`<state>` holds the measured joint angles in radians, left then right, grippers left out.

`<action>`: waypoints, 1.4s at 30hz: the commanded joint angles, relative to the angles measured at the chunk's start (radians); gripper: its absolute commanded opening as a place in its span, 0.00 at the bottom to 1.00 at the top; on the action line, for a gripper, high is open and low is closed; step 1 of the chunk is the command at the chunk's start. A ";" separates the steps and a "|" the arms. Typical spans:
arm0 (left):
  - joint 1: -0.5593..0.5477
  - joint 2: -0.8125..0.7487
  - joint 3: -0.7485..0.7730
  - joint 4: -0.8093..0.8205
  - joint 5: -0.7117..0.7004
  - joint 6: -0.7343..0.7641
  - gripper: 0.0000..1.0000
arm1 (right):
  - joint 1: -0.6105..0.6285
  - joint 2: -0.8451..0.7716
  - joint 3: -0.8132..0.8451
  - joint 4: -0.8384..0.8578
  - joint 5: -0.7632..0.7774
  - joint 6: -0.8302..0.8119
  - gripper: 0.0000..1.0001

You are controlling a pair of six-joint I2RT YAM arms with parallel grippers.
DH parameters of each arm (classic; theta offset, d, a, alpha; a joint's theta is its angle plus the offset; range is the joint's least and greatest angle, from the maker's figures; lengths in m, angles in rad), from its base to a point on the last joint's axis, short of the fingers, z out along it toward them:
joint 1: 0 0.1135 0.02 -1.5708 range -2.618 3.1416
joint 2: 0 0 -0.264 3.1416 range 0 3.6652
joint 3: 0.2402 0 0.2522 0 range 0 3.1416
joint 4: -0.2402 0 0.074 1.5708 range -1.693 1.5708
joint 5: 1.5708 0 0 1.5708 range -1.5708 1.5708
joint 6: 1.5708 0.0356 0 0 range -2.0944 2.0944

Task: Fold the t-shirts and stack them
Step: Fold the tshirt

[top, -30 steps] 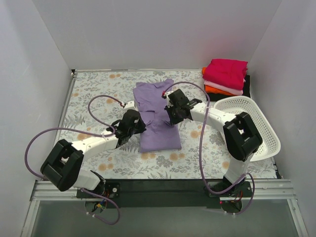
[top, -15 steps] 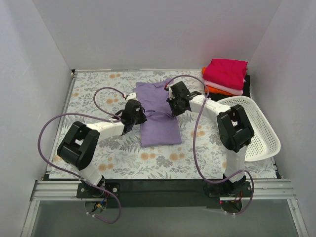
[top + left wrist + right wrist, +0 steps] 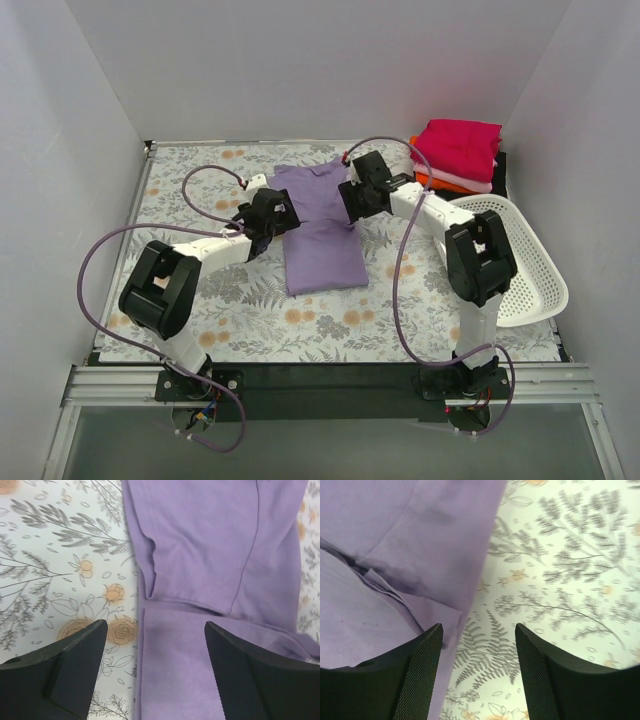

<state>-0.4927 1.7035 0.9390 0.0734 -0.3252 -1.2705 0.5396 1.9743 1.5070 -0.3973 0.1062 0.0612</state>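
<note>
A lavender-purple t-shirt lies folded into a long narrow strip on the floral table, sleeves tucked in. My left gripper hovers at its upper left edge, open and holding nothing; in the left wrist view the jaws straddle the shirt's left hem. My right gripper is at the shirt's upper right edge, open and empty; its wrist view has the shirt's right edge on the left. A stack of folded t-shirts, magenta on top over pale pink, orange and black, sits at the back right.
A white lattice basket stands at the right edge, next to the right arm. White walls close in the table on three sides. Purple cables loop off both arms over the floral cloth.
Both grippers went from shut to open, letting go of the shirt's folded-in sides, and moved toward the back. The shirt now lies flatter.
</note>
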 commanded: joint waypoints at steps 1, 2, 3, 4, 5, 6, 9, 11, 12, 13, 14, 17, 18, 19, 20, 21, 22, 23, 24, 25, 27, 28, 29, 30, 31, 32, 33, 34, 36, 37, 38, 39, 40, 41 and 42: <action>0.006 -0.088 0.032 -0.034 -0.110 0.025 0.74 | -0.023 -0.145 0.003 0.012 0.073 -0.001 0.55; 0.006 -0.102 0.021 -0.034 -0.103 0.028 0.75 | -0.027 -0.163 -0.023 0.014 0.072 0.003 0.56; 0.006 -0.128 0.012 -0.032 -0.089 0.028 0.76 | -0.027 -0.178 -0.040 0.020 0.070 0.006 0.57; 0.006 -0.139 0.000 -0.030 -0.074 0.026 0.76 | -0.026 -0.202 -0.060 0.026 0.049 0.011 0.57; 0.006 -0.148 -0.012 -0.030 -0.028 0.022 0.77 | -0.027 -0.213 -0.080 0.037 0.030 0.023 0.58; 0.006 -0.163 -0.043 -0.030 -0.005 0.020 0.77 | -0.026 -0.224 -0.134 0.064 0.012 0.029 0.58; 0.002 -0.200 -0.115 -0.032 0.093 -0.001 0.77 | -0.027 -0.271 -0.239 0.127 -0.063 0.052 0.59; -0.003 -0.229 -0.158 -0.030 0.135 -0.018 0.77 | -0.026 -0.288 -0.286 0.152 -0.088 0.068 0.59; -0.009 -0.264 -0.178 -0.032 0.164 -0.027 0.77 | -0.024 -0.298 -0.324 0.167 -0.098 0.084 0.59; -0.018 -0.283 -0.216 -0.034 0.173 -0.032 0.77 | -0.026 -0.317 -0.344 0.175 -0.137 0.095 0.59; -0.024 -0.300 -0.232 -0.047 0.184 -0.038 0.77 | -0.024 -0.331 -0.366 0.184 -0.146 0.109 0.59; -0.038 -0.363 -0.281 -0.093 0.218 -0.061 0.78 | -0.017 -0.396 -0.462 0.225 -0.186 0.141 0.60; -0.040 -0.387 -0.296 -0.098 0.231 -0.067 0.78 | -0.015 -0.417 -0.484 0.239 -0.186 0.146 0.61; -0.040 -0.401 -0.310 -0.099 0.265 -0.084 0.78 | -0.013 -0.457 -0.505 0.248 -0.194 0.158 0.61; -0.041 -0.410 -0.339 -0.100 0.282 -0.093 0.78 | -0.013 -0.478 -0.548 0.258 -0.198 0.164 0.62; -0.041 -0.430 -0.351 -0.100 0.299 -0.102 0.78 | -0.013 -0.512 -0.565 0.262 -0.206 0.169 0.62; -0.043 -0.438 -0.365 -0.096 0.311 -0.125 0.78 | -0.013 -0.526 -0.583 0.265 -0.229 0.173 0.63; -0.043 -0.444 -0.393 -0.089 0.324 -0.133 0.78 | -0.013 -0.535 -0.611 0.278 -0.246 0.183 0.63; -0.044 -0.456 -0.407 -0.081 0.362 -0.142 0.78 | -0.013 -0.551 -0.626 0.284 -0.264 0.189 0.64; -0.044 -0.461 -0.423 -0.080 0.371 -0.150 0.78 | -0.012 -0.554 -0.640 0.291 -0.287 0.196 0.64; -0.044 -0.469 -0.462 -0.038 0.396 -0.176 0.78 | -0.013 -0.555 -0.669 0.310 -0.298 0.210 0.66; -0.044 -0.469 -0.470 -0.034 0.400 -0.181 0.79 | -0.012 -0.552 -0.677 0.314 -0.303 0.213 0.66; -0.044 -0.467 -0.474 -0.027 0.403 -0.193 0.79 | -0.013 -0.549 -0.683 0.319 -0.304 0.215 0.66; -0.044 -0.463 -0.485 -0.026 0.408 -0.197 0.79 | -0.013 -0.548 -0.691 0.322 -0.304 0.218 0.67; -0.044 -0.461 -0.489 -0.020 0.410 -0.201 0.79 | -0.013 -0.542 -0.699 0.324 -0.309 0.219 0.67; -0.044 -0.459 -0.496 -0.011 0.411 -0.205 0.79 | -0.013 -0.540 -0.705 0.334 -0.312 0.223 0.67; -0.044 -0.455 -0.505 -0.004 0.416 -0.210 0.79 | -0.013 -0.537 -0.723 0.342 -0.315 0.232 0.67; -0.044 -0.452 -0.508 0.002 0.419 -0.210 0.79 | -0.013 -0.535 -0.731 0.350 -0.325 0.235 0.68; -0.044 -0.438 -0.516 0.012 0.425 -0.214 0.79 | -0.012 -0.535 -0.746 0.367 -0.336 0.242 0.68; -0.044 -0.435 -0.520 0.016 0.429 -0.217 0.79 | -0.012 -0.535 -0.761 0.374 -0.345 0.249 0.68; -0.044 -0.424 -0.523 0.025 0.436 -0.220 0.79 | -0.012 -0.535 -0.769 0.382 -0.350 0.250 0.68; -0.044 -0.421 -0.526 0.028 0.440 -0.221 0.79 | -0.010 -0.534 -0.775 0.387 -0.352 0.253 0.68; -0.047 -0.415 -0.529 0.029 0.449 -0.225 0.79 | -0.009 -0.529 -0.789 0.388 -0.361 0.259 0.68; -0.049 -0.413 -0.532 0.028 0.451 -0.227 0.78 | -0.010 -0.526 -0.794 0.388 -0.365 0.262 0.68; -0.052 -0.410 -0.537 0.028 0.453 -0.227 0.78 | -0.007 -0.525 -0.800 0.415 -0.370 0.265 0.68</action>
<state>-0.5339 1.2812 0.4305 0.1093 0.0978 -1.4860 0.5251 1.4422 0.7238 -0.0566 -0.2253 0.3031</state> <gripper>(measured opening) 0.782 0.674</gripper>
